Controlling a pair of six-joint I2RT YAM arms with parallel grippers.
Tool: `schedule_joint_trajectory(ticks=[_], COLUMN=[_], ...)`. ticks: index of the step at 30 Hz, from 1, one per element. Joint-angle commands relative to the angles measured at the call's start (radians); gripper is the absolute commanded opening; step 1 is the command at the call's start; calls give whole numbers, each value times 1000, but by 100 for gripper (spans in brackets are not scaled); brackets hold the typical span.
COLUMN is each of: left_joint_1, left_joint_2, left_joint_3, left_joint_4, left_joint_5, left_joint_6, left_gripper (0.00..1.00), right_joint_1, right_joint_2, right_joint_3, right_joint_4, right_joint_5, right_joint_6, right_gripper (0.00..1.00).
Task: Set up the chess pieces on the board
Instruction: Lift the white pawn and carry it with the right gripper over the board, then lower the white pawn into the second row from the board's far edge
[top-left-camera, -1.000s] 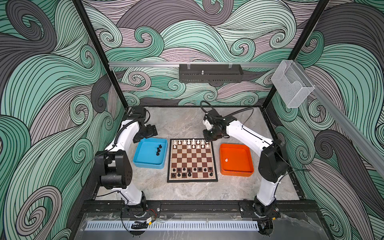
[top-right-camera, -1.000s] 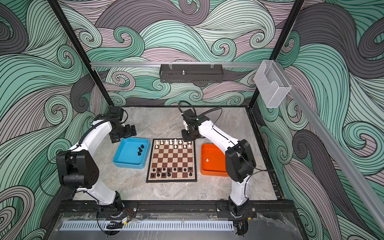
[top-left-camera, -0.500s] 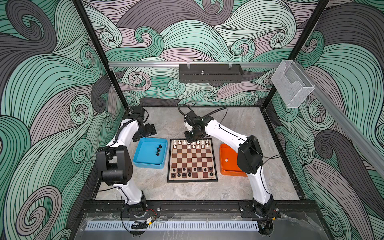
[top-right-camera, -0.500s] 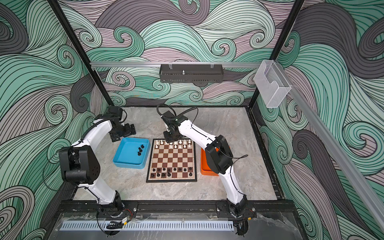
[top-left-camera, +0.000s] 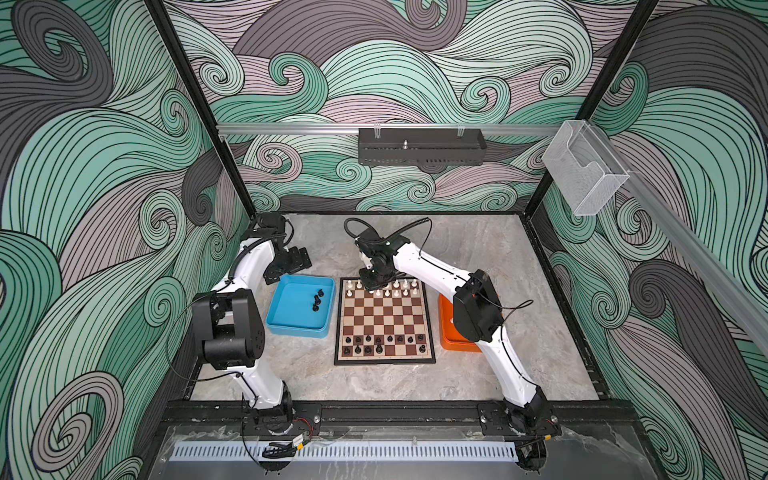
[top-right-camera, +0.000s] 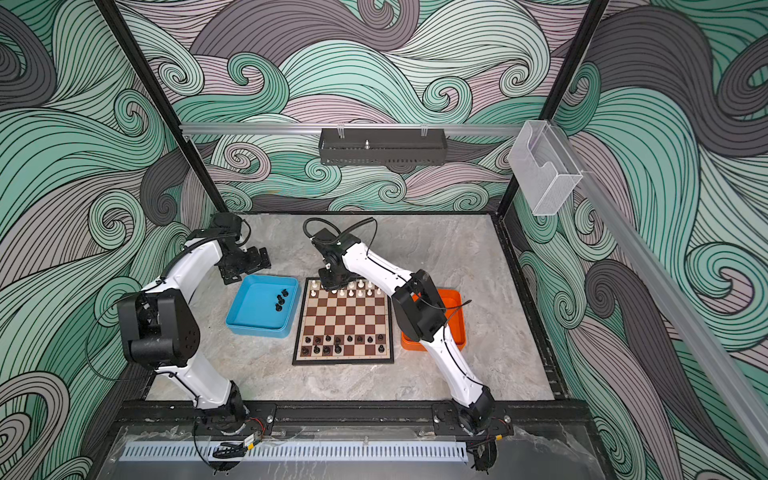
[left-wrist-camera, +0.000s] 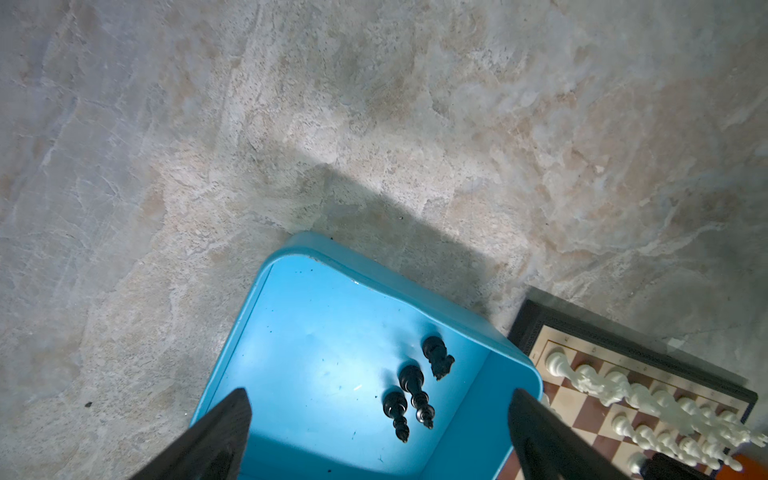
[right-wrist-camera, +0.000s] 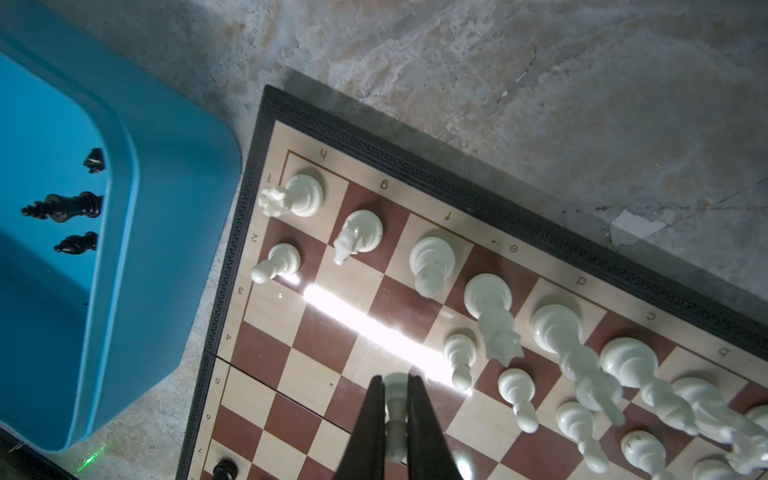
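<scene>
Entry: white pawn (right-wrist-camera: 395, 388); my right gripper (right-wrist-camera: 395, 415) is pinching it over the board (right-wrist-camera: 415, 166) (white's pawn row); left gripper (left-wrist-camera: 380, 399) is hovering wide above blue tray (left-wrist-camera: 291, 332); lowering crookedly, I'm risking toppling neighbouring pawns (right-wrist-camera: 457, 357)

board (top-left-camera: 384, 318) middle bare, white pieces (top-left-camera: 405, 284) crowd far rows, black pieces (top-left-camera: 368, 339) opposite

Seemingly upright chess pieces (right-wrist-camera: 432, 257) on board (top-left-camera: 384, 318)

The right pincer (right-wrist-camera: 395, 380) pinches a white piece (right-wrist-camera: 396, 392) over the board (right-wrist-camera: 316, 332)
</scene>
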Motion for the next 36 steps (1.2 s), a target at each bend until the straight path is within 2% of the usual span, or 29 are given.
schedule_joint_trajectory(ticks=[1,36], left_joint_1=[10,27], left_joint_2=[8,21], left_joint_3=[-4,-6], left_joint_4=[3,10], left_joint_5=[21,63], left_joint_6=[-4,-8], left_gripper=[99,99], right_joint_1=[3,1], right_joint_2=[19,113], right_joint_3=[30,98], right_joint_4=[-23,-25], right_joint_5=[-1,-18], right_joint_6=[12,22], right_gripper=[11,14])
